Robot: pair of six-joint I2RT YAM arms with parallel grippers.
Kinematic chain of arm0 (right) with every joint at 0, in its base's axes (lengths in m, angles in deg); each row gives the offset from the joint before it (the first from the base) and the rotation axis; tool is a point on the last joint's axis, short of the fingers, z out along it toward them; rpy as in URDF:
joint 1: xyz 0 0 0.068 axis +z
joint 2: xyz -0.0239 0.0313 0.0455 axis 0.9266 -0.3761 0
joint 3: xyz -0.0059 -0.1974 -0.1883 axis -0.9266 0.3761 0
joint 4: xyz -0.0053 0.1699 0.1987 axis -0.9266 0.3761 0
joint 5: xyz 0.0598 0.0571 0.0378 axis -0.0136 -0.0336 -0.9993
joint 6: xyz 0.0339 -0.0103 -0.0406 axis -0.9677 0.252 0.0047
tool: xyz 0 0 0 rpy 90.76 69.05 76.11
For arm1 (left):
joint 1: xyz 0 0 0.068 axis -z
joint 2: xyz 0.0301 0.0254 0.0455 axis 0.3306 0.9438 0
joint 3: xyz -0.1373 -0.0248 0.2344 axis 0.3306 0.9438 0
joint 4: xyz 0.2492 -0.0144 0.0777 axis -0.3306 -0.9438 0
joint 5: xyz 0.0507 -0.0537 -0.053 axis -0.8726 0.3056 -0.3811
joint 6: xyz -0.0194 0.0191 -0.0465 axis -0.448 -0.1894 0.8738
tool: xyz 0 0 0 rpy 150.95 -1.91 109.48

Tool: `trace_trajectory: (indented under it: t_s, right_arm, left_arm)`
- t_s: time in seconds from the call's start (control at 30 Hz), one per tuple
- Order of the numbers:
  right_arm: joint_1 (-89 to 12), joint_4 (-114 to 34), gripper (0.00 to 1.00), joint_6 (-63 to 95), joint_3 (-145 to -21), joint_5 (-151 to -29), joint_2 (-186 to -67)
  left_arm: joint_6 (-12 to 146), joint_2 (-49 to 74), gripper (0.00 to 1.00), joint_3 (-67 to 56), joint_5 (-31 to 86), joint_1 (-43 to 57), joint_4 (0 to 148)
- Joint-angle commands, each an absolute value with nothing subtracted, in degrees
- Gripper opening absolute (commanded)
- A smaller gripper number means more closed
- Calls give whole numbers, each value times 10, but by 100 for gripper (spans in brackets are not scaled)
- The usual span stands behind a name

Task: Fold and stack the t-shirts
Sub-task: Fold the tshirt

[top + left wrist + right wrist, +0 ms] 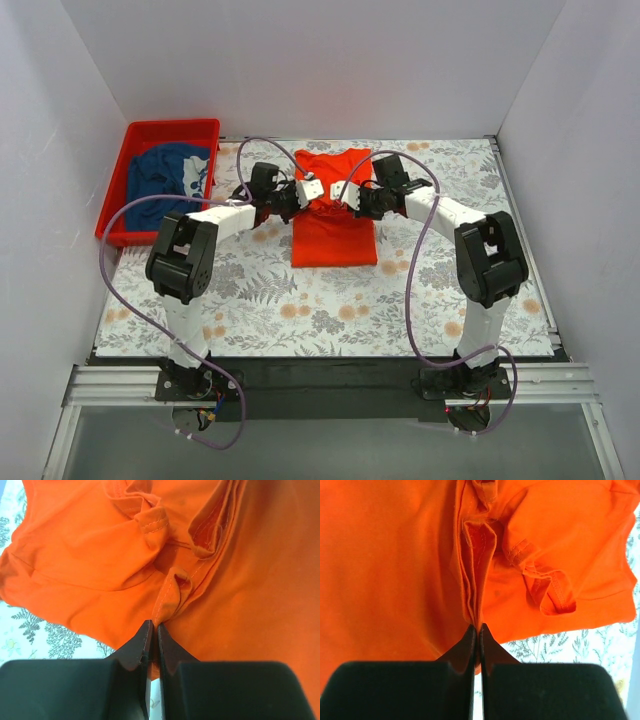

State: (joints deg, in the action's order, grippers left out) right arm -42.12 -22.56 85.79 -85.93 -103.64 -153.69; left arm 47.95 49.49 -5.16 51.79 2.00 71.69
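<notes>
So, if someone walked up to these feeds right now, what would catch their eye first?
The bright orange-red t-shirt, partly folded at the middle of the floral table, fills both wrist views. The left pincer and right pincer meet over its upper half, each shut on a bunched pleat of cloth. At far left, the dark blue t-shirt lies crumpled in the red bin.

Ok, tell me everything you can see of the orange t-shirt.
The orange t-shirt is plain, bright orange-red soft cloth with stitched hems. It lies on the floral table cover, toward the far middle, sides folded in to a narrow shape, bunched across its middle. The left gripper and right gripper are each shut on a pinched fold there, one per side.
</notes>
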Motion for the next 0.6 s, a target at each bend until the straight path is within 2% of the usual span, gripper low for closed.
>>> trace_trajectory:
  t_s: [0.0,0.17,0.23,0.27,0.3,0.33,0.4,0.43,0.53,0.57]
  right_arm:
    - [-428,-247,1,871,-892,-1051,-1566]
    - [-428,-261,1,867,-897,-1046,-1589]
    - [-429,-263,20,857,-904,-1036,-1591]
    - [-429,-262,27,851,-914,-1031,-1589]
    - [-429,-262,38,846,-918,-1024,-1584]
    - [-430,-262,45,835,-920,-1020,-1577]
    - [-433,-258,61,829,-909,-1014,-1543]
    - [-434,-253,61,834,-900,-1014,-1528]
    - [-434,-224,62,844,-848,-1025,-1462]
    - [-434,-216,62,847,-832,-1031,-1431]
  left_arm:
    - [464,512,0,-77,529,19,738]
    - [463,529,3,-77,517,18,754]
    - [471,529,16,-80,505,18,757]
    - [475,526,19,-81,500,17,757]
    - [480,521,22,-81,498,16,757]
    - [489,512,28,-81,496,14,756]
    - [515,477,33,-78,503,10,728]
    - [518,462,39,-72,511,7,720]
    - [524,383,42,-9,530,6,690]
    - [531,342,47,30,545,6,684]
